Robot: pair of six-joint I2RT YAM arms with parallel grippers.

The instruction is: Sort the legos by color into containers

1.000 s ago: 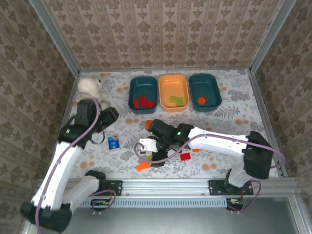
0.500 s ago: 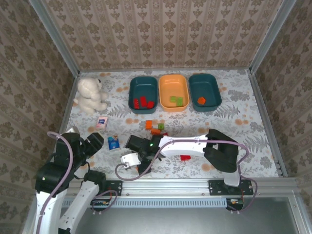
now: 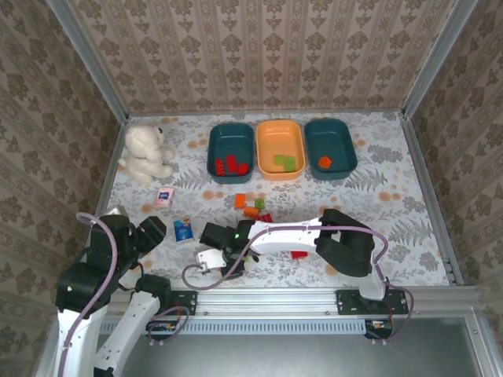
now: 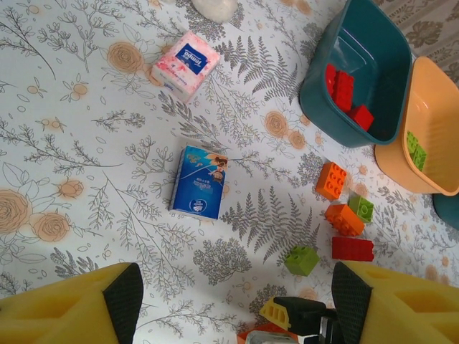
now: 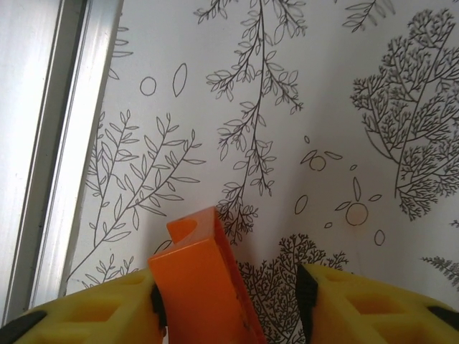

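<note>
Three tubs stand at the back: a teal tub [image 3: 231,149] with red legos [image 3: 230,165], an orange tub [image 3: 280,148] with green legos [image 3: 284,162], and a teal tub [image 3: 330,146] with one orange lego [image 3: 324,162]. Loose legos lie mid-table: two orange [image 4: 330,180] [image 4: 344,219], two green [image 4: 361,208] [image 4: 302,260] and a red one [image 4: 352,249]. My right gripper [image 3: 212,255] is low near the front rail. An orange brick [image 5: 201,279] stands between its jaws [image 5: 228,287], against the left pad, with a gap to the right pad. My left gripper [image 4: 237,294] hangs open and empty at the near left [image 3: 149,230].
A blue-and-white carton [image 4: 200,183] and a pink packet [image 4: 186,63] lie on the left half of the table. A white teddy bear [image 3: 145,153] sits at the back left. Another red brick [image 3: 299,253] lies under the right arm. The metal front rail [image 5: 50,158] runs close beside the right gripper.
My left arm has pulled back from the teddy bear to the near left corner. My right gripper has moved left and nearer, onto the orange brick, and its jaws have narrowed round it.
</note>
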